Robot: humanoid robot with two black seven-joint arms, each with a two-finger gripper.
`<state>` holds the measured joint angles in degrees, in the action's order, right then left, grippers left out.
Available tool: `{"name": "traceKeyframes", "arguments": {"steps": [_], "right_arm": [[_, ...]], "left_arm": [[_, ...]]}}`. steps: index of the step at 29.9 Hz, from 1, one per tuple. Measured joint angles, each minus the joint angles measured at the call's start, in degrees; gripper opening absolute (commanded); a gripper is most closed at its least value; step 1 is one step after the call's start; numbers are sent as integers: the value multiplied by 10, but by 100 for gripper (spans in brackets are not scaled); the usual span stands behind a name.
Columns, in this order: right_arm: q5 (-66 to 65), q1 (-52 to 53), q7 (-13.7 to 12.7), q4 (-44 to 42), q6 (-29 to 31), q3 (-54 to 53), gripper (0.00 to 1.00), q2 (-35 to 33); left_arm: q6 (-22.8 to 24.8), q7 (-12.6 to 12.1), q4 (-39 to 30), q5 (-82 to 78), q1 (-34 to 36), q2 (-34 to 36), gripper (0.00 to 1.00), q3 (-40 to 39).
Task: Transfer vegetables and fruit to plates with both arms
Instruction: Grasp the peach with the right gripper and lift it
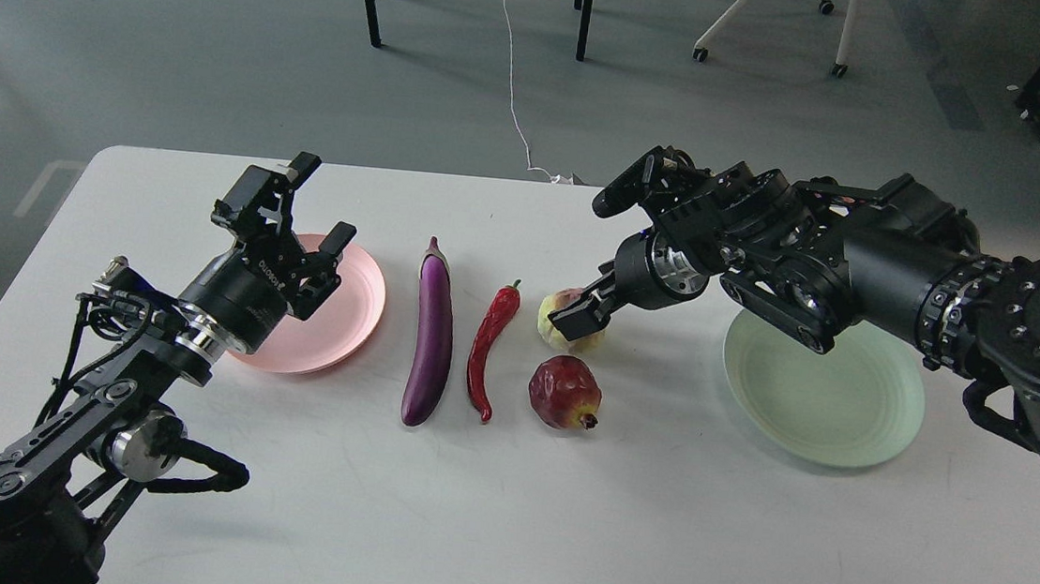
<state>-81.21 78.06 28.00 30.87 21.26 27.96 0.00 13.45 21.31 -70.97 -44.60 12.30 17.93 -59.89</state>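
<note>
The purple eggplant [431,333] and the red chili pepper [489,346] lie side by side mid-table. The peach-like fruit [551,325] sits on the table just behind the dark-red pomegranate [564,392]. My right gripper [580,312] reaches in from the right and lies right against the peach-like fruit. Its dark fingers cover part of the fruit, and I cannot tell them apart. My left gripper [320,206] is open and empty, hovering over the pale pink plate [351,310] at the left. The pale green plate [826,399] lies empty at the right, partly under my right arm.
The white table [500,516] has bare room along its front. Chair and table legs and a white cable stand on the floor beyond the far edge. A black case stands at the far right.
</note>
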Motion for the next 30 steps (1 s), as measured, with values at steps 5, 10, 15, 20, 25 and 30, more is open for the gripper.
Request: {"name": "traceKeyframes", "arguments": {"steps": [5, 10, 15, 20, 25, 30], "right_arm": [[0, -11, 0, -12, -19, 0, 98, 0], [2, -27, 0, -13, -38, -1, 98, 0], [5, -32, 0, -13, -42, -3, 96, 0], [6, -34, 0, -13, -43, -4, 74, 0], [6, -35, 0, -13, -40, -1, 44, 0], [6, -33, 0, -11, -38, 0, 34, 0]], "left_arm": [[0, 0, 0, 0, -2, 2, 100, 0], [1, 0, 0, 0, -3, 4, 99, -1], [3, 1, 0, 0, -3, 5, 99, -1], [4, 1, 0, 0, -4, 7, 100, -2], [4, 1, -7, 0, -11, 10, 99, -4], [4, 1, -12, 0, -19, 13, 99, -5]]}}
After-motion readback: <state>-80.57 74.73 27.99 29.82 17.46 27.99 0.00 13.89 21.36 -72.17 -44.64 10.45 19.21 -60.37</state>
